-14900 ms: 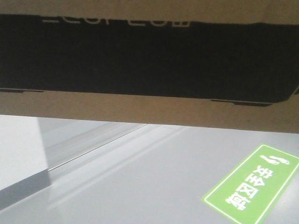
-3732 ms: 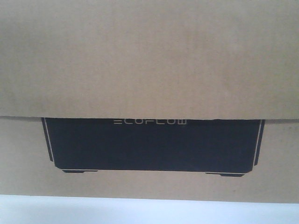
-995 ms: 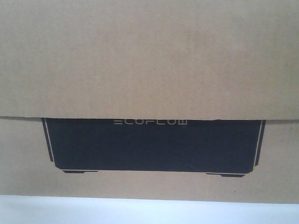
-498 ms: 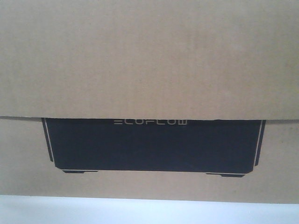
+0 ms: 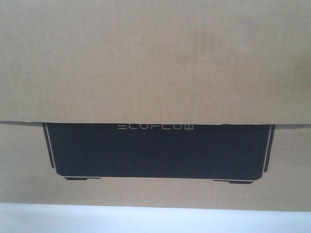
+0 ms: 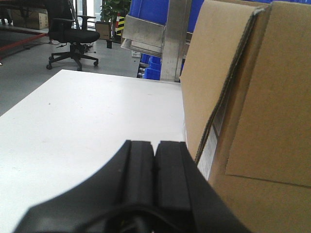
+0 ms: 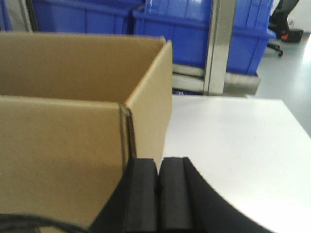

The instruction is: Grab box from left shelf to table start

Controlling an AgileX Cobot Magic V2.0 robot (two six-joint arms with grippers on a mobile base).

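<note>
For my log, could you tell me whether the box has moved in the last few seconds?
No. The box sits the same against the white table strip below it.

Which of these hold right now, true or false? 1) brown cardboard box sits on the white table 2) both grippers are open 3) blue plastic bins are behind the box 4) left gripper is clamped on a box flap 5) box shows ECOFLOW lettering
1) True. The brown cardboard box rests on the white table.
2) False. The left gripper and the right gripper both have their pads pressed together.
3) True. Blue plastic bins stand on the metal shelf behind it.
4) False. It is shut on nothing, beside the box.
5) True, on the black panel.
</note>
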